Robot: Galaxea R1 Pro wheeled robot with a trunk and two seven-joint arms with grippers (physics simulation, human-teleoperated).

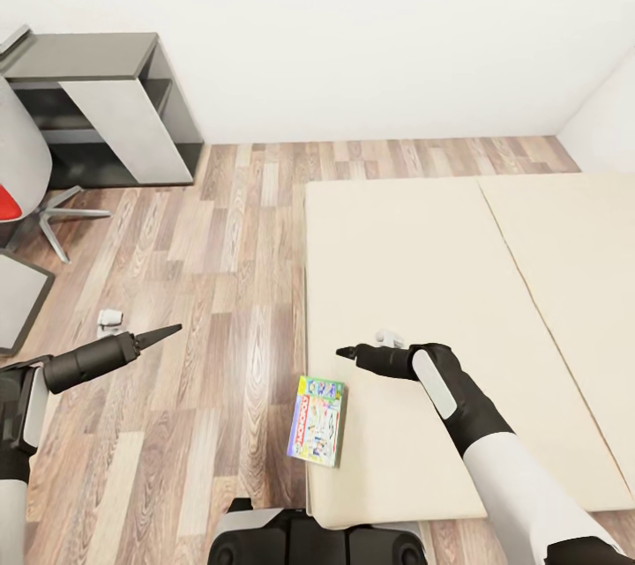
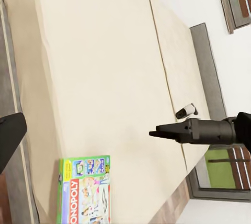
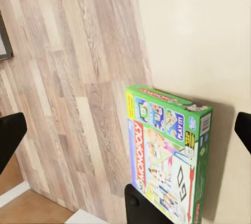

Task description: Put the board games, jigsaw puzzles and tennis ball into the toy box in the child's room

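Head view: the Monopoly box [image 1: 317,420] lies at the bed [image 1: 459,283] edge, just short of the right pincer [image 1: 348,353]. Its fingers spread wide in the right wrist view, holding nothing. The pick-up is underway, I judge; next it must lower to straddle the box.

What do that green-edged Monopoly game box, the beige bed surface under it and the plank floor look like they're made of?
The green-edged Monopoly game box looks like printed cardboard: sharp corners, flat colourful artwork, a slight sheen. The beige bed surface seems a matte fabric sheet, plain and smooth with one seam line. The plank floor looks like wood or wood-look laminate, given its grain and staggered boards; a render cannot settle which.
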